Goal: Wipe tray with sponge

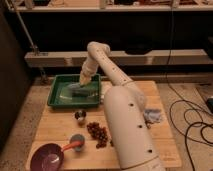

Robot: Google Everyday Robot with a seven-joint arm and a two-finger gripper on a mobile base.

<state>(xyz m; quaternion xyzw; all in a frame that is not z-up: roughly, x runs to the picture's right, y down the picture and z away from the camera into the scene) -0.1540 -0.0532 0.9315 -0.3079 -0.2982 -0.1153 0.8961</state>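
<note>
The green tray [59,95] lies at the back left of the wooden table. The grey-blue sponge [83,91] is inside the tray near its middle. My gripper [83,80] reaches down into the tray from the long white arm and is shut on the sponge, holding it above the tray floor. The arm's near segment hides the table's middle right.
A purple bowl [46,157] sits at the front left with an orange-handled scoop [76,143] beside it. A small metal cup [80,116] and a cluster of dark brown pieces [98,133] lie in the middle. A light blue cloth [153,116] lies at the right. Cables [192,125] trail on the floor.
</note>
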